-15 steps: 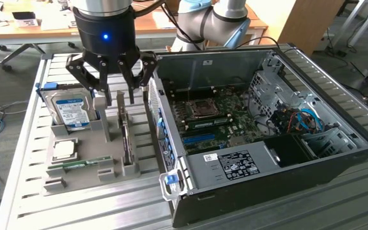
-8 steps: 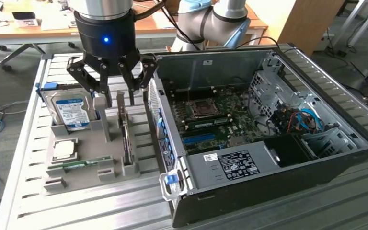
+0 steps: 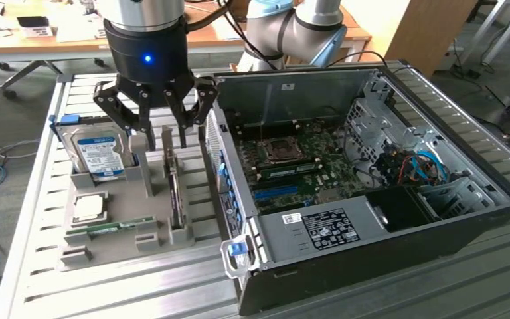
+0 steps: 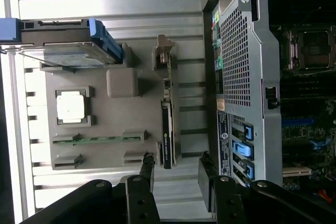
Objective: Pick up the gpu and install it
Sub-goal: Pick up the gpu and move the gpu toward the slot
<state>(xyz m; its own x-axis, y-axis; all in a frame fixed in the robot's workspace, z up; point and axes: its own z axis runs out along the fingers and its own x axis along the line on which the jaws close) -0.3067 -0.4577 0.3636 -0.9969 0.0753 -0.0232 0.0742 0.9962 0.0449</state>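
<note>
Wrist view: gripper [image 4: 177, 178] open wide, w/ nothing held, hangs over one end of gpu [image 4: 167, 132], card on edge in tray [image 4: 100, 120], long axis crosswise to finger gap.

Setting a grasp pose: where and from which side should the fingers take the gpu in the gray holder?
Probably from straight above: the gpu stands on edge in the gray holder, its upper edge free. Pinch its two flat faces near mid-length with the open gripper, clear of the holder's end posts.
</note>
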